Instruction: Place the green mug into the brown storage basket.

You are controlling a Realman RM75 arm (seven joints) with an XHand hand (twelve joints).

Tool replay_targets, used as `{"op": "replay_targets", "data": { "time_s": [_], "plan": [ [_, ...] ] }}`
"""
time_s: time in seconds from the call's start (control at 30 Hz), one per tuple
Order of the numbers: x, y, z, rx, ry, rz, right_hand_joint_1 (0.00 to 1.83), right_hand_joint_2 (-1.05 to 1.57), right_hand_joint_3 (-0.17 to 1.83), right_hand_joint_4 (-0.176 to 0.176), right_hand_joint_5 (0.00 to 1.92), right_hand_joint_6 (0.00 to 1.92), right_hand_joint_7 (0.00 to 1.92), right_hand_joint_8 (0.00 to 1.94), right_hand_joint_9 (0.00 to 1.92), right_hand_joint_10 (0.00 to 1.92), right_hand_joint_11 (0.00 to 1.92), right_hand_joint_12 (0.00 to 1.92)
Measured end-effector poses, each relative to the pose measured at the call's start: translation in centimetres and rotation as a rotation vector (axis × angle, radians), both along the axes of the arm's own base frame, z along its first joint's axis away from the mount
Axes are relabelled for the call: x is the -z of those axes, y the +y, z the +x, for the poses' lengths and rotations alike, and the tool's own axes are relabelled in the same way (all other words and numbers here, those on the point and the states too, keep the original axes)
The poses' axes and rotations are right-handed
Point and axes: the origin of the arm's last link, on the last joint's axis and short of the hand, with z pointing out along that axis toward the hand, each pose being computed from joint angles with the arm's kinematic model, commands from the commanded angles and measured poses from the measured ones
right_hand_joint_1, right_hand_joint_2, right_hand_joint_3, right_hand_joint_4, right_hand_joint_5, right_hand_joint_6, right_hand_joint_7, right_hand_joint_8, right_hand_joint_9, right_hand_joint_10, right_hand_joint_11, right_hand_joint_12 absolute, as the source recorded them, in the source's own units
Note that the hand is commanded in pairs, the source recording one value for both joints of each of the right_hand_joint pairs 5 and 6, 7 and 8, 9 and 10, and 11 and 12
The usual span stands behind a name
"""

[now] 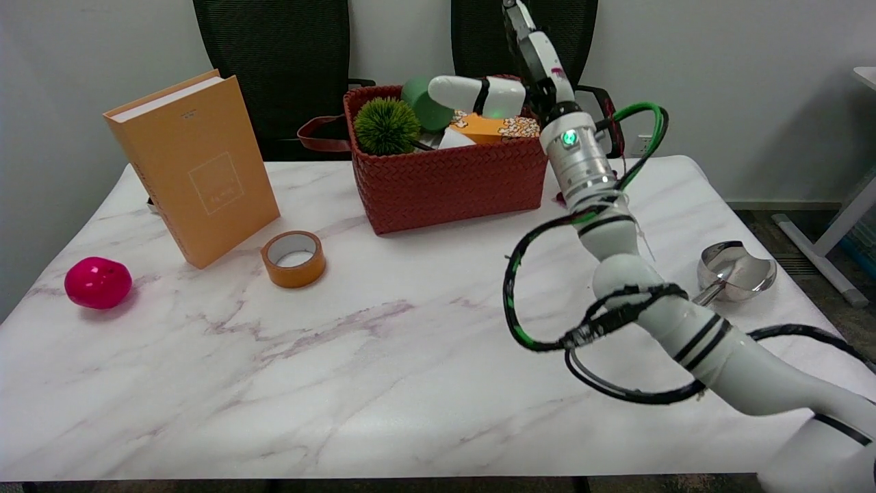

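The green mug (423,104) lies tilted inside the brown woven storage basket (452,181), at its back, just right of a green spiky ball (387,125). My right hand (527,82) hovers over the basket's right half. One white finger (472,94) stretches left and is well above the mug, not touching it. The other fingers (530,41) point up and away from the mug, past the top of the picture. Nothing is wrapped around the mug. The mug's lower part is hidden by things in the basket.
In the basket lie a popcorn-printed box (496,128) and a white item. An orange book (195,164) stands at the left, with a tape roll (294,258) and a pink ball (98,282) nearby. A metal scoop (733,272) lies at the right edge. Two chairs stand behind.
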Motion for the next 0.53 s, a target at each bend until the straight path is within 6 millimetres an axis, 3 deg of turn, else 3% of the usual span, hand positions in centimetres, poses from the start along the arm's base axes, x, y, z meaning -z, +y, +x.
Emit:
{"op": "replay_targets", "data": {
  "time_s": [0.53],
  "plan": [
    [2.7, 6.2, -4.1, 0.016, 0.115, -0.041, 0.91, 0.2, 0.18, 0.0, 0.0, 0.0, 0.0, 0.0, 0.0, 0.0, 0.0, 0.0]
  ]
}}
